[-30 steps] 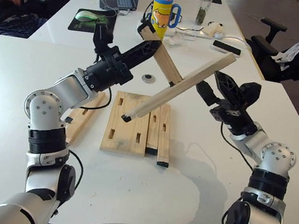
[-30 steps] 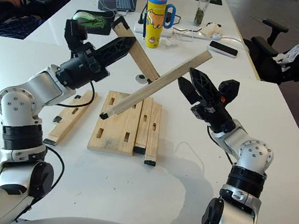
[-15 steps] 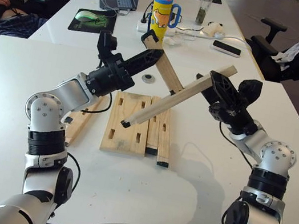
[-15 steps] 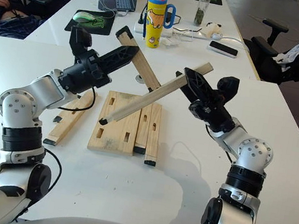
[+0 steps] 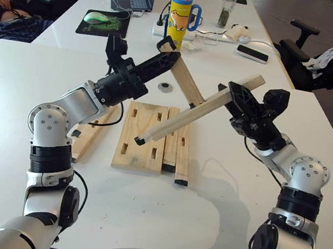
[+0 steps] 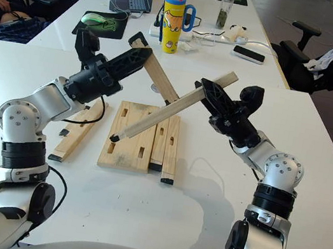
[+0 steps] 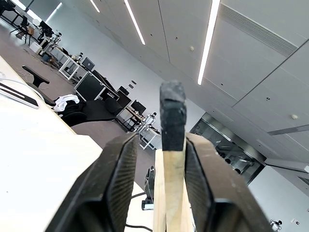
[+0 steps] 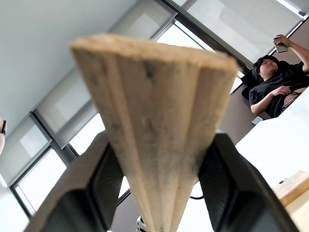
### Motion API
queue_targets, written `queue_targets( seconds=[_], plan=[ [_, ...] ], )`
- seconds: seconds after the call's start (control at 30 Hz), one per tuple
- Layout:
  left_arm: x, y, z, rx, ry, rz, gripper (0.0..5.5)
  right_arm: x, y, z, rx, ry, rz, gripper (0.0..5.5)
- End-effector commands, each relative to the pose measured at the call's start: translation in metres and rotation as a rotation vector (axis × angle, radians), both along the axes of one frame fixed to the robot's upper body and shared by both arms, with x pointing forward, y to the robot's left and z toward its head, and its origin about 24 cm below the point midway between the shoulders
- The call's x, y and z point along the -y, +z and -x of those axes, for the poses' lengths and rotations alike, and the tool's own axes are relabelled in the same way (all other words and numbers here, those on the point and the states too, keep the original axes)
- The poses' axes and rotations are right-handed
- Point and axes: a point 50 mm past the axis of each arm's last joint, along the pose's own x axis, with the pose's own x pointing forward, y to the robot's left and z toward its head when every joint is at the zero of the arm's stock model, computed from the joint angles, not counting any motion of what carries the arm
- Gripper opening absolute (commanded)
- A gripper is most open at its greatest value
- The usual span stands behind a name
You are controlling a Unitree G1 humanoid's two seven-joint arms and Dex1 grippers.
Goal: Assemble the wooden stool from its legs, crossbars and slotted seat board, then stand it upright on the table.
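- With left gripper [image 5: 159, 63], releases a black-capped bar [image 5: 190, 83], tilted above the table [image 5: 205, 196].
- With right gripper [image 5: 238, 96], clenches a leg [image 5: 173, 122] near its upper end; slants down, black tip over the slotted seat board [image 5: 138, 148].
- Flat on the table: seat board, two crossbars [image 5: 179, 145] against its right edge, another bar [image 5: 90, 134] just left.

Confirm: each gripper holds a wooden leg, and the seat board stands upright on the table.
No: the seat board lies flat on the table, per the left eye view. The left gripper is releasing a bar, the right gripper holds a leg.
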Motion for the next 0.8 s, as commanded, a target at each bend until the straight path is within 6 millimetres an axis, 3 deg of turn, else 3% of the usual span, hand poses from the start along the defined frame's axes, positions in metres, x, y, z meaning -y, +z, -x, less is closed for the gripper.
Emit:
queue_targets(
  seconds=[0.03, 0.27, 0.37, 0.47, 0.57, 0.67, 0.8],
  plan=[
    [-0.03, 0.007, -0.015, -0.012, 0.175, 0.048, 2.23, 0.006, -0.002, 0.004, -0.001, 0.004, 0.046, 2.04],
    [-0.089, 0.033, -0.021, 0.084, 0.385, 0.109, 3.37, 0.02, -0.015, 0.01, -0.039, -0.01, 0.139, 2.04],
    [-0.079, 0.007, -0.004, 0.149, 0.309, -0.216, 3.75, 0.041, -0.007, 0.008, -0.019, -0.078, 0.141, 2.04],
    [-0.047, -0.045, 0.034, 0.279, -0.013, -0.67, 3.82, 0.067, 0.009, -0.001, 0.015, -0.18, 0.135, 2.04],
    [-0.033, -0.084, 0.064, 0.443, -0.29, -0.974, 3.82, 0.083, 0.02, -0.012, 0.051, -0.271, 0.141, 2.04],
    [-0.03, -0.101, 0.069, 0.575, -0.388, -1.107, 3.82, 0.082, 0.025, -0.018, 0.102, -0.306, 0.155, 2.04],
    [-0.026, -0.12, 0.066, 0.735, -0.431, -1.254, 3.82, 0.059, 0.021, -0.024, 0.202, -0.296, 0.232, 2.04]
  ],
)
